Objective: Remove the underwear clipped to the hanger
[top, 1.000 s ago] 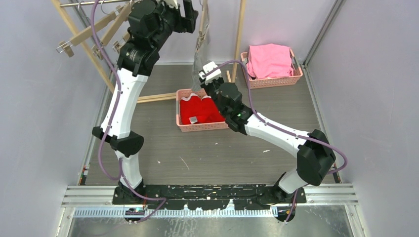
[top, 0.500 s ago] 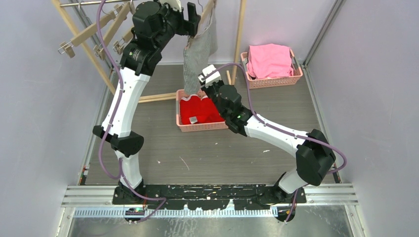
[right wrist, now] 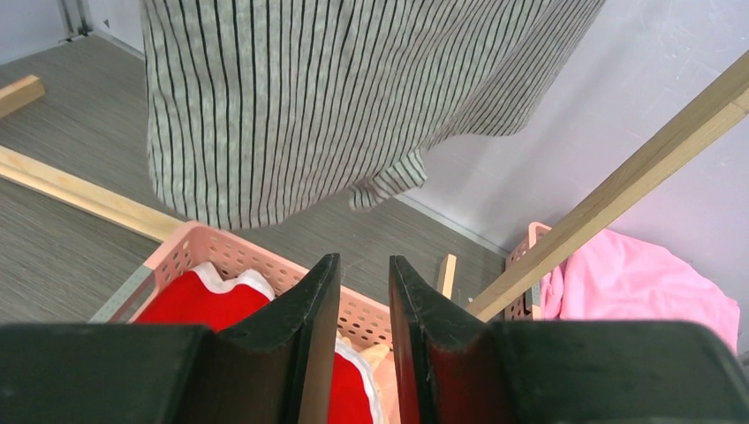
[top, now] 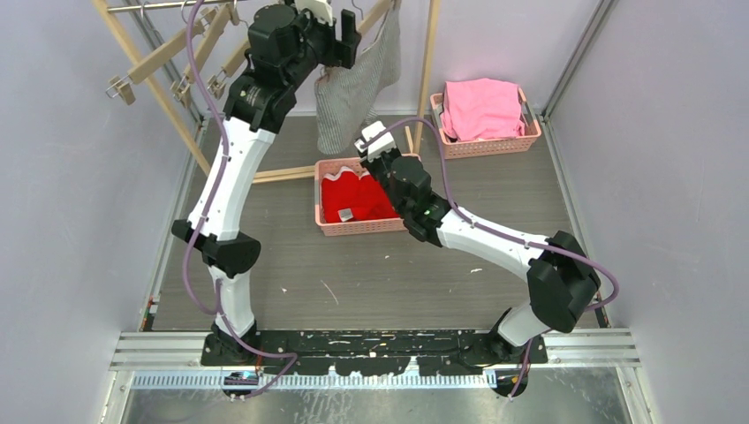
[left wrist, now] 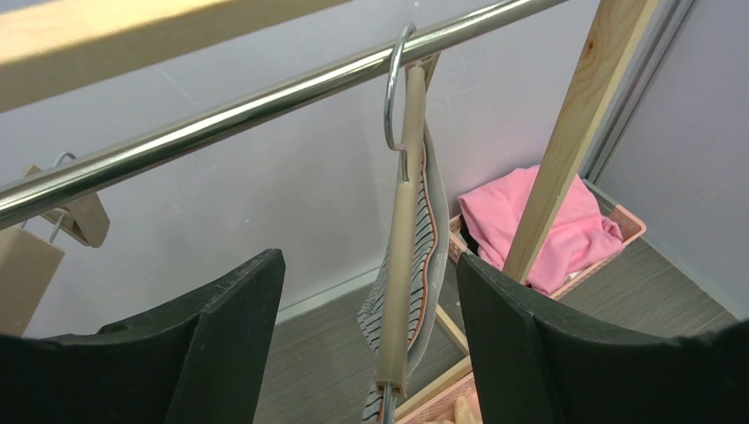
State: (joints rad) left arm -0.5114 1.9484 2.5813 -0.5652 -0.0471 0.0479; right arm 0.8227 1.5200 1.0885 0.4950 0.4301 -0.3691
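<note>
The grey-and-white striped brief [top: 353,84] hangs clipped to a wooden hanger [left wrist: 402,256] on the steel rail [left wrist: 265,93]. My left gripper [top: 340,37] is open, and in the left wrist view [left wrist: 369,353] its jaws stand either side of the hanger without touching it. My right gripper [top: 371,140] is just below the brief's hem and over the pink basket [top: 362,228]. Its jaws [right wrist: 358,344] are almost shut with a narrow gap and hold nothing. The red brief [top: 353,199] lies in that basket. A bit of peach cloth [right wrist: 375,353] shows beside it.
A second basket [top: 530,137] with the bright pink cloth [top: 481,106] stands at the back right. Wooden rack posts [top: 430,62] and a floor bar [top: 283,174] frame the rail. Empty clip hangers [top: 168,53] hang at the left.
The hanger with the striped brief has turned from edge-on to broadside, and the cloth now hangs spread and free. My left gripper has shifted slightly right. My right arm has barely moved.
</note>
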